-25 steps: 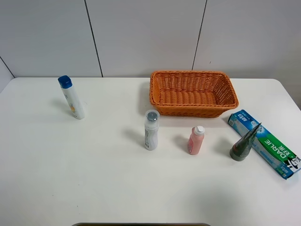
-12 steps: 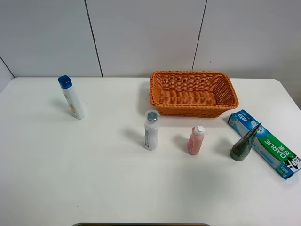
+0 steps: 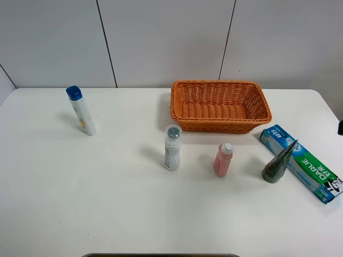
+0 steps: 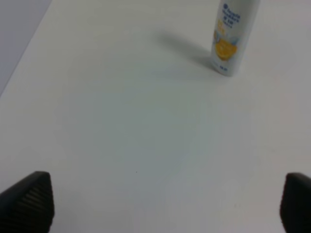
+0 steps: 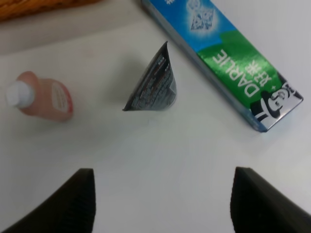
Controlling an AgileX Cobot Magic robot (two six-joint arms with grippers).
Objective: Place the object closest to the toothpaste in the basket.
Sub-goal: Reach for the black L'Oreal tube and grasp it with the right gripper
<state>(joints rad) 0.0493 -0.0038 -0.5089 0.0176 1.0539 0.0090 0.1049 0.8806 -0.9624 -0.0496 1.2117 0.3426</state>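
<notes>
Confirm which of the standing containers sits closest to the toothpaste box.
The dark cone-shaped tube, right beside the toothpaste box; the pink bottle stands farther off.

White bench (image 4: pixel 121 126); one white bottle (image 4: pixel 232 39), orange-and-blue label, standing, top cropped; left claw (image 4: pixel 161 200), dark fingertips spread wide.

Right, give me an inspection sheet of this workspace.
Surface: white table, nothing spilled.
Job's things: blue-green toothpaste box lying flat; dark green cone-shaped tube upright beside it; orange wicker basket, nothing inside.
Clutter: pink white-capped bottle; white grey-capped bottle; white blue-capped bottle, all standing.
Hands: left hand open, empty; right hand open, empty, aimed at the tube.
Cables: nothing seen.
Surroundings: white panelled wall.
</notes>
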